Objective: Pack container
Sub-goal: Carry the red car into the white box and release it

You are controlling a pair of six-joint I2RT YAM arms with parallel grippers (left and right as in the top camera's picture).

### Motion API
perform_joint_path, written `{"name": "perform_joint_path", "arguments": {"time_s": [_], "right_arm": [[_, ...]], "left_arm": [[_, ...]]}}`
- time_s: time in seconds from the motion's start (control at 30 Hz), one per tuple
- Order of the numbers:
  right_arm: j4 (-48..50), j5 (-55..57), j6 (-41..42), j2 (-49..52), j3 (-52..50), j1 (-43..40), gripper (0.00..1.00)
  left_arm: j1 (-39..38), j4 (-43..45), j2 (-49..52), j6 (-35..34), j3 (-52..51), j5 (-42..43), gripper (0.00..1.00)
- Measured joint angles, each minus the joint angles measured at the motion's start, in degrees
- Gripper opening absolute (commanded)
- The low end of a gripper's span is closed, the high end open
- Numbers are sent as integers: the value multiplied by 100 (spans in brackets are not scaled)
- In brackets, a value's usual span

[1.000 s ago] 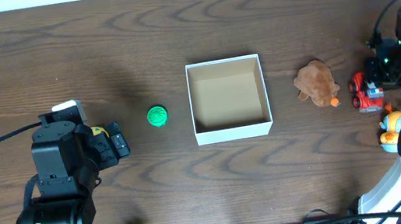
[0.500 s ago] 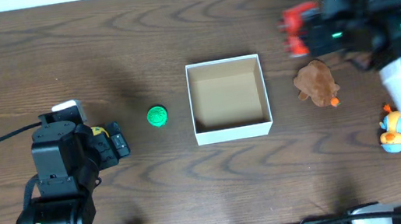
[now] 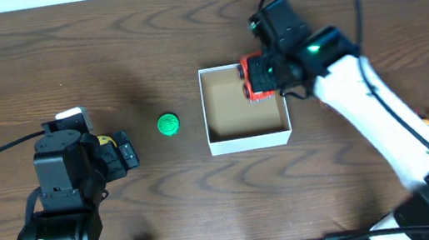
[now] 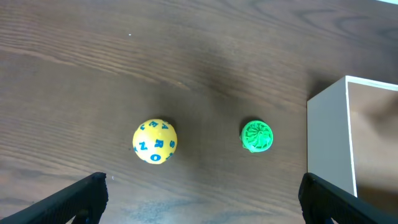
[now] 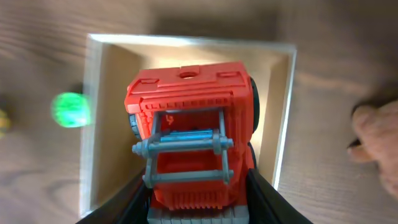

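The container [image 3: 249, 141] is a square white box with a tan inside, at the table's middle. My right gripper [image 3: 259, 80] is shut on a red toy truck [image 3: 256, 76] and holds it over the container's far right part. In the right wrist view the truck [image 5: 189, 118] sits between the fingers [image 5: 199, 202], above the container [image 5: 186, 40]. My left gripper [image 4: 202, 199] is open and empty, hovering left of the container [image 4: 328, 143]. A green ball [image 3: 168, 125] lies between them.
A yellow ball with blue letters [image 4: 155, 141] lies left of the green ball [image 4: 257, 136]. A brown plush toy [image 5: 376, 143] lies right of the container, hidden under my right arm in the overhead view. The green ball [image 5: 69, 109] shows blurred left of the box.
My right arm has swung from the table's far right to over the container, carrying the red truck. It now covers the plush and the duck toy. The left arm has not moved.
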Motion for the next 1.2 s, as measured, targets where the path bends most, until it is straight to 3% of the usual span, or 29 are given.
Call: {"name": "perform_joint_path", "arguments": {"time_s": [0.23, 0.57, 0.77, 0.93, 1.2], "right_arm": [[647, 81, 168, 866, -356, -20, 1], [970, 345, 190, 1163, -356, -94, 12], [940, 450, 190, 1163, -356, -94, 47], [894, 494, 258, 1163, -356, -94, 65], [892, 507, 271, 1163, -356, -94, 66]], "left_arm": [[0, 0, 0, 0, 0, 0, 98], [0, 0, 0, 0, 0, 0, 98], [0, 0, 0, 0, 0, 0, 98], [0, 0, 0, 0, 0, 0, 98], [0, 0, 0, 0, 0, 0, 98]]}}
